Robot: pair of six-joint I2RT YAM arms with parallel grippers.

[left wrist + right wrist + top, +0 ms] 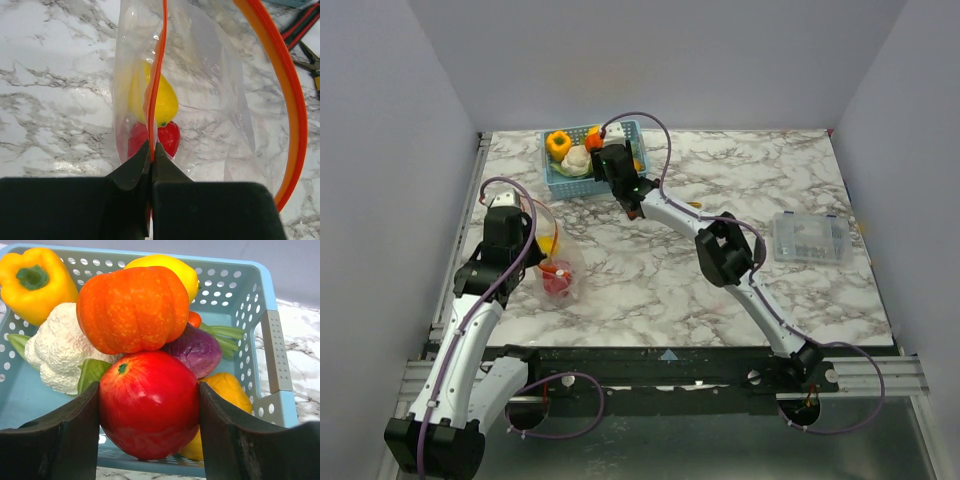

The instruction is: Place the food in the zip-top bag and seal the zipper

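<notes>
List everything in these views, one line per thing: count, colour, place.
basket: one, blue, table's far side
pepper: one, yellow, in basket
pumpkin: one, orange, atop basket pile
cauliflower: one, white, in basket
red tomato: one, red, in basket
purple vegetable: one, purple, behind the tomato
other yellow pieces: two, yellow, in basket
zip-top bag: one, clear, table's left
zipper: one, red-orange, along bag's mouth
bagged food: two, yellow and red, inside bag
box: one, clear, table's right
pliers: one pair, red-black handles, beside bag
table: one, white marble, under everything
left end effector: one, black, shut on zipper
right end effector: one, black, gripping red tomato's sides
</notes>
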